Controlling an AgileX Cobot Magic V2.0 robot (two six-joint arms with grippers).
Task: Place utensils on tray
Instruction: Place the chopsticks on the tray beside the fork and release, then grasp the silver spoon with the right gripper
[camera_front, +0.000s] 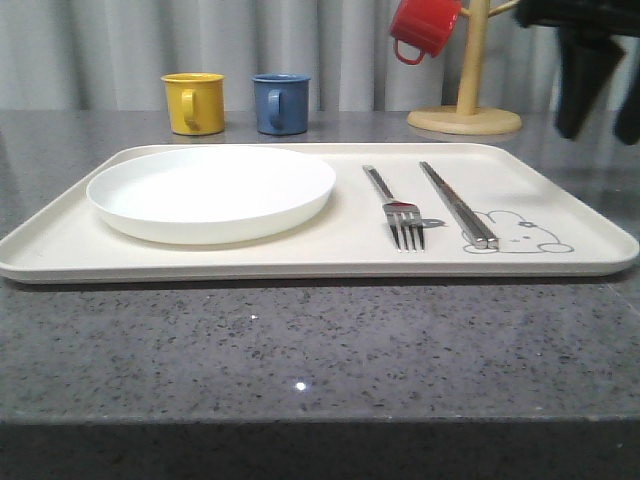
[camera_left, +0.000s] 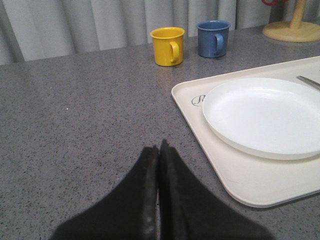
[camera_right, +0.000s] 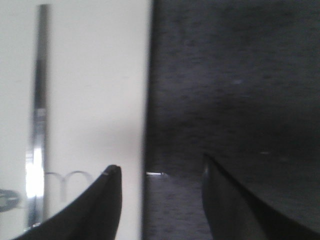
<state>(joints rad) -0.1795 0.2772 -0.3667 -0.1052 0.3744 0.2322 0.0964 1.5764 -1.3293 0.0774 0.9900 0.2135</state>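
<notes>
Standing at the table's front edge, I see the tray (camera_front: 300, 262) straight ahead with the fork (camera_front: 398, 212) and the chopsticks (camera_front: 457, 205) already lying on it, right of the white plate (camera_front: 211, 192). Both run lengthwise from 12 toward 6 o'clock, side by side but apart, the chopsticks ending on the rabbit drawing (camera_front: 520, 232). I can't spot a spoon anywhere, so the task looks nearly done or waiting on that piece.

The right gripper (camera_front: 598, 110) hangs raised at about 2 o'clock from the chopsticks, over the tray's far right corner, fingers spread and empty; its wrist view puts the tray's right rim (camera_right: 148, 90) between the fingers, the chopsticks off to one side. It is clearly the nearer arm.

The left gripper (camera_left: 159, 200) sits raised over bare counter, at 9 o'clock from the tray, fingers pressed together holding nothing.
</notes>
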